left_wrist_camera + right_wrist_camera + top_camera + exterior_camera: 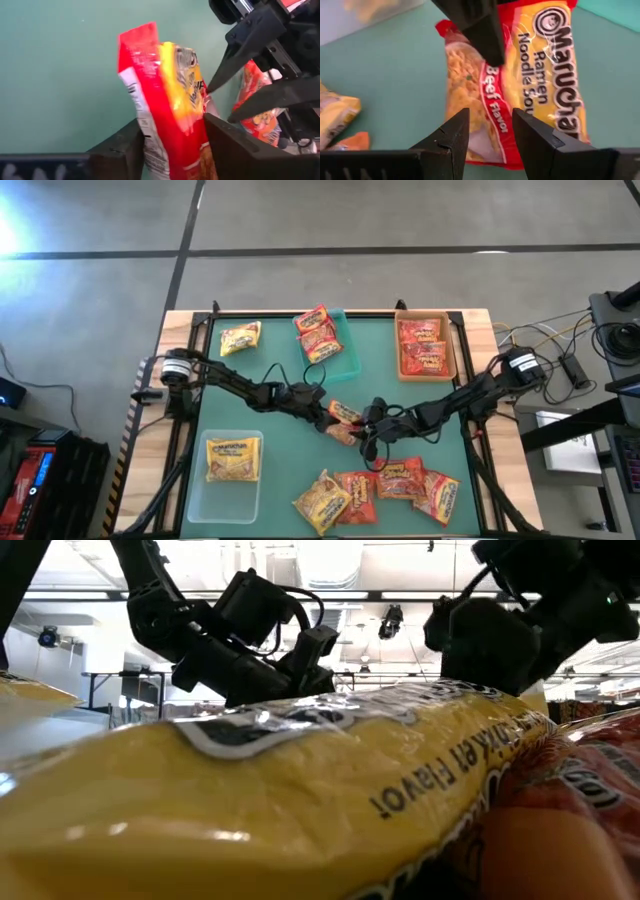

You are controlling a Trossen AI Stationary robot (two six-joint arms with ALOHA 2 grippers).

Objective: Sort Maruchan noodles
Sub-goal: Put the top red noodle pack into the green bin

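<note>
The fingers (227, 150) of the left gripper (172, 150) stand either side of a red packet (167, 110), pressing its lower part, so the packet stands on edge between them over the green mat (60, 75). The right gripper (490, 132) sits just across the same packet, fingers part open with a narrow gap; whether their tips touch the wrapper cannot be told. From that side the wrapper reads as beef flavor, and one dark left finger crosses its upper edge.

Taking the red packet as the landmark, at mat centre in the high view: both arms meet there, left from the left edge, right from the right, with cables looped just below it. The same packet's tan lower end shows just under its red part, partly covered by the grippers. Toward the near edge lies a heap (375, 492) of yellow and red packets. To the near left, a clear bin (228, 490) holds a yellow packet (233, 459). To the far left a loose yellow packet (240, 338) lies on the mat. Beyond it, a teal bin (348, 350) holds red packets, and to the far right a tan bin (449, 345) holds more red ones. In the low view a yellow packet (300, 790) fills the foreground and hides the mat.
</note>
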